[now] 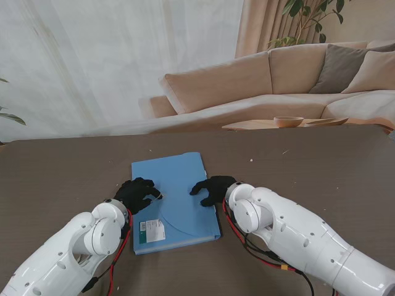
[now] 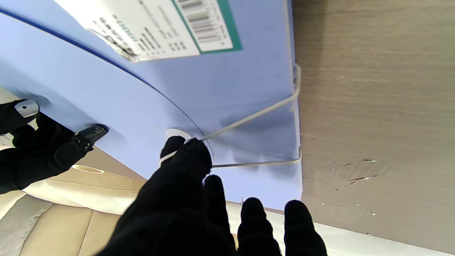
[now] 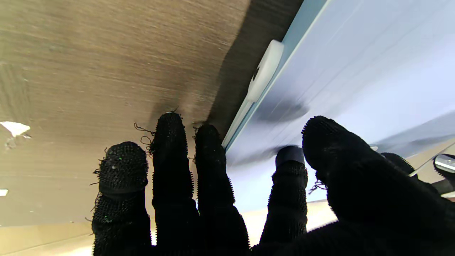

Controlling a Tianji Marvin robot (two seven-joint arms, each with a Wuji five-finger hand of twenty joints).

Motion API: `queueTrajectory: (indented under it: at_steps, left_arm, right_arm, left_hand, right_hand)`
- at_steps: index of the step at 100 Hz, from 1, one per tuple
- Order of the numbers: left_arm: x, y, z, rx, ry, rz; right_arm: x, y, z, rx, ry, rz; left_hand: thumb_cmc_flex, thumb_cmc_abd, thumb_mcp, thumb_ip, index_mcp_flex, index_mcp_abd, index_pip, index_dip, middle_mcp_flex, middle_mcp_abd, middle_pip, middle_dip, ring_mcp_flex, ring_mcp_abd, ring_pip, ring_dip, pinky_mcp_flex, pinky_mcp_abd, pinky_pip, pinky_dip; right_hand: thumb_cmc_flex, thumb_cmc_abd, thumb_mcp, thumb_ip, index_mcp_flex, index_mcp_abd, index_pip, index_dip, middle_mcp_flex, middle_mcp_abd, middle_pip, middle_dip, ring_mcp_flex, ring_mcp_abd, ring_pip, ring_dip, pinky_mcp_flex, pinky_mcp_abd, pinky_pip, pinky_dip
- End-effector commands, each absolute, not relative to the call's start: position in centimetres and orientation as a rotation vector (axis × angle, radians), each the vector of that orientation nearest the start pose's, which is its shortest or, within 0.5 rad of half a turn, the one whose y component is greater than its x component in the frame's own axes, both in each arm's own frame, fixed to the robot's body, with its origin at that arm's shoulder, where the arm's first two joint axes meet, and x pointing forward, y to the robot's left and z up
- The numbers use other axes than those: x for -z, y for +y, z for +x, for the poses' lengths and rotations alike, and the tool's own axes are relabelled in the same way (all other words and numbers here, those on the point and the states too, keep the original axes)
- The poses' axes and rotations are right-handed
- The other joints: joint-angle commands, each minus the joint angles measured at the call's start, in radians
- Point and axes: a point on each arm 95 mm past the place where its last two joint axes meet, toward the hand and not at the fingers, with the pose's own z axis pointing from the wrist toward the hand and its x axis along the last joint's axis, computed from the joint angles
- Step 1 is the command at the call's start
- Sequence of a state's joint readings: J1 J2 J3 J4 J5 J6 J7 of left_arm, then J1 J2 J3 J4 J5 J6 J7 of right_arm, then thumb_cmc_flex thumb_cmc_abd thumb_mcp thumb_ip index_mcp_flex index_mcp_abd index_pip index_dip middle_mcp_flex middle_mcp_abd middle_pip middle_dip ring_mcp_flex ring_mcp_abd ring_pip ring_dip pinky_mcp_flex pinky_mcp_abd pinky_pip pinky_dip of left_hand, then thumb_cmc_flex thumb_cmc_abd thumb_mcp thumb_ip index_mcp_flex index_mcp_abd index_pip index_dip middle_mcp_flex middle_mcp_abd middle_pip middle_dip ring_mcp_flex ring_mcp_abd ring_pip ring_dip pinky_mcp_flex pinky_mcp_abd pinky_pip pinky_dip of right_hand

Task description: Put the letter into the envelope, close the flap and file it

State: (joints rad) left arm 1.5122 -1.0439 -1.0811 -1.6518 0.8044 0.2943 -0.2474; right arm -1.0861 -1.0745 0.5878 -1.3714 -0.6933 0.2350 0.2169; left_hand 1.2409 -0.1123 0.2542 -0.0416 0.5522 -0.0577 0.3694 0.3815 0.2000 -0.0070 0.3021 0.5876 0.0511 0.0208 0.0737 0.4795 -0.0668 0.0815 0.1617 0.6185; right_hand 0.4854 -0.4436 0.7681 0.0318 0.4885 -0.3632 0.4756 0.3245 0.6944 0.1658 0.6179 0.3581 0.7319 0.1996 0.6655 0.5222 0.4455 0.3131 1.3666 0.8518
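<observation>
A blue envelope [image 1: 176, 191] lies flat on the brown table, its curved flap folded down and a white barcode label [image 1: 152, 230] at its near left corner. No letter shows. My left hand [image 1: 138, 194] rests on the envelope's left part. In the left wrist view its forefinger [image 2: 185, 160] has the white elastic cord [image 2: 256, 113] looped over it at the round white button [image 2: 176, 133]; the cord runs taut to the envelope's edge. My right hand [image 1: 213, 190] lies open on the right edge, fingertips [image 3: 289, 160] spread across envelope [image 3: 355, 78] and table.
A white tab [image 3: 265, 71] sticks out from the envelope's right edge. Small white scraps [image 1: 251, 161] dot the table beyond it. A beige sofa [image 1: 278, 80] and a low table with a wooden bowl [image 1: 288, 121] stand behind the far edge.
</observation>
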Motion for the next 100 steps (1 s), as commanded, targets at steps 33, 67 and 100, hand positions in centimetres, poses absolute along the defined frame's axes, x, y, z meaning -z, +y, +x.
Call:
queueTrajectory:
  at_steps: [33, 67, 100]
  left_arm:
    - [34.1, -3.2, 39.6, 1.237, 1.645, -1.562]
    - [34.2, -4.1, 40.0, 1.175, 1.669, -1.413]
    - [34.3, -4.9, 40.6, 1.098, 1.703, -1.301]
  right_arm:
    - [37.6, 11.8, 43.4, -1.199, 2.084, 1.309]
    - [37.3, 12.1, 43.5, -1.224, 2.084, 1.304]
    - [37.1, 12.2, 43.7, -1.245, 2.072, 1.305]
  left_hand:
    - [0.050, 0.064, 0.001, 0.024, -0.039, -0.085, -0.023, -0.009, -0.022, -0.027, -0.020, 0.005, -0.011, -0.020, 0.002, 0.018, -0.007, -0.019, -0.005, 0.002]
    - [0.050, 0.069, -0.007, 0.022, -0.067, -0.094, -0.031, -0.022, -0.023, -0.024, -0.020, 0.005, -0.013, -0.014, 0.008, 0.033, -0.009, -0.011, 0.001, 0.011]
    - [0.050, 0.073, 0.006, 0.020, -0.012, -0.048, 0.037, 0.027, -0.025, -0.023, -0.031, 0.001, -0.013, -0.012, 0.005, 0.042, -0.011, -0.007, 0.003, 0.021]
  right_hand:
    - [0.029, -0.041, 0.029, -0.063, 0.129, 0.021, 0.144, -0.063, 0.051, -0.140, -0.021, 0.044, 0.016, -0.004, 0.025, 0.029, -0.004, -0.020, 0.035, 0.012]
    - [0.031, -0.044, 0.033, -0.060, 0.131, 0.020, 0.149, -0.064, 0.058, -0.145, -0.018, 0.048, 0.018, -0.002, 0.027, 0.031, -0.002, -0.018, 0.038, 0.014]
    - [0.035, -0.047, 0.041, -0.060, 0.131, 0.020, 0.161, -0.062, 0.062, -0.149, -0.021, 0.049, 0.020, 0.001, 0.027, 0.032, -0.001, -0.016, 0.037, 0.015]
